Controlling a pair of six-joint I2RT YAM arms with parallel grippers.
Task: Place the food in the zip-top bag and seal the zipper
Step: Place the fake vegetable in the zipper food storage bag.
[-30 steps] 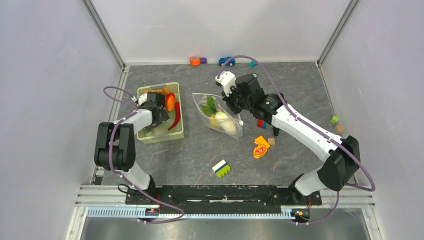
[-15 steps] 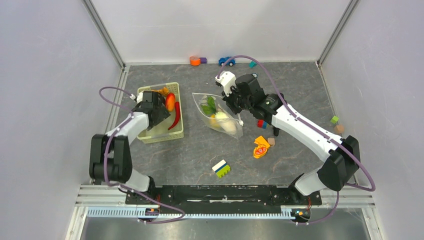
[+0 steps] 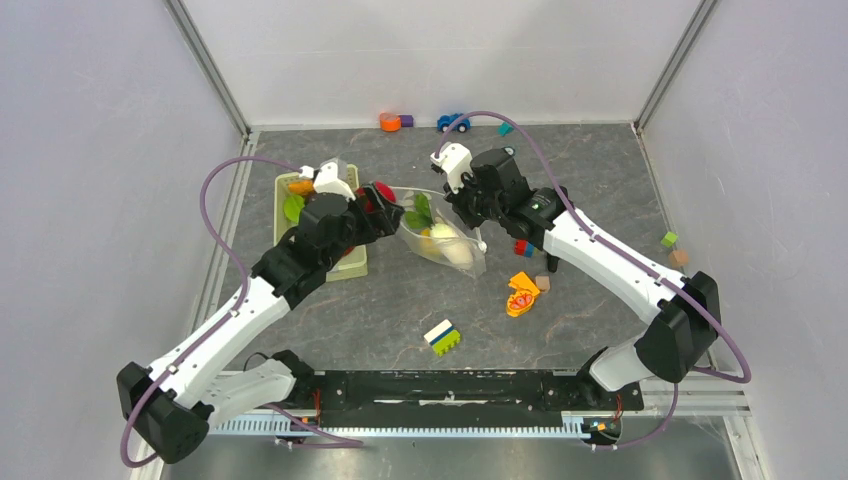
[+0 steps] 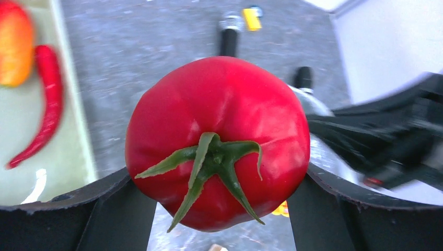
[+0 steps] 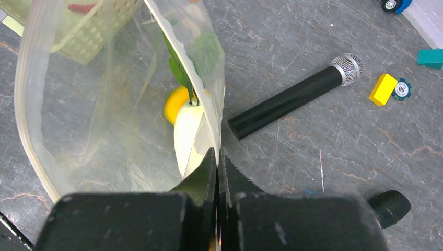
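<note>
Holding a tomato beside the open bag

Top view: the left gripper point(image 3: 376, 203) clamps a red tomato point(image 3: 381, 191) between the green basket point(image 3: 347, 268) and the zip-top bag point(image 3: 445, 245); the right gripper point(image 3: 468, 225) sits at the bag's edge.

Left wrist: both fingers hug the tomato — a red chili point(image 4: 44, 104) lies in the basket.

Right wrist: jaws pinched tight on the bag's rim, mouth held open — green, yellow and white food point(image 5: 185, 130) inside.

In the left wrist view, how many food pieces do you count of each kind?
tomato: 1
chili: 1
orange fruit: 1
total: 3
One white bit is too unclear to count.
</note>
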